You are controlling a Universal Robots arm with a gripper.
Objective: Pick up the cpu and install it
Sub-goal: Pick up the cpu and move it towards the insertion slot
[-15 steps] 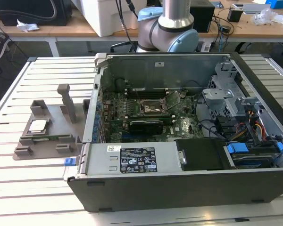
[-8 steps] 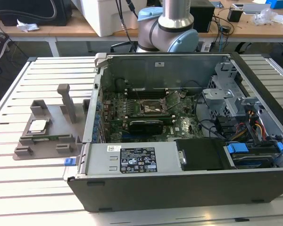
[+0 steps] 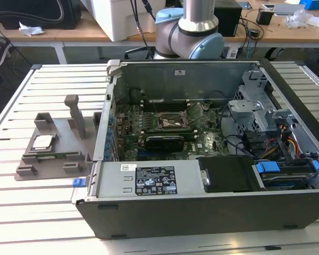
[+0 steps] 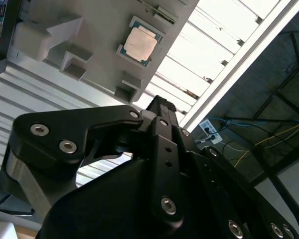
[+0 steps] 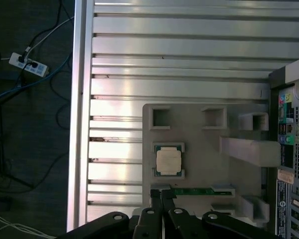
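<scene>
The cpu point(image 3: 42, 141) is a small silvery square with a green rim, lying flat in a recess of a grey holder point(image 3: 50, 162) on the slatted table, toward the exterior view's left. Both wrist views look down on the cpu point(image 5: 168, 160) point(image 4: 140, 43) from well above. My gripper point(image 5: 161, 193) point(image 4: 160, 102) hangs high over the holder's edge, its black fingers pressed together with nothing between them. The motherboard socket point(image 3: 173, 121) sits inside the open computer case, dark-framed and uncovered.
The open computer case point(image 3: 202, 212) takes up the table's middle and the exterior view's right. The holder has an upright post point(image 3: 76, 114) and raised blocks point(image 5: 249, 149). A green memory stick point(image 5: 192, 190) lies in a holder slot. A power strip point(image 5: 27, 62) lies on the floor beyond the table edge.
</scene>
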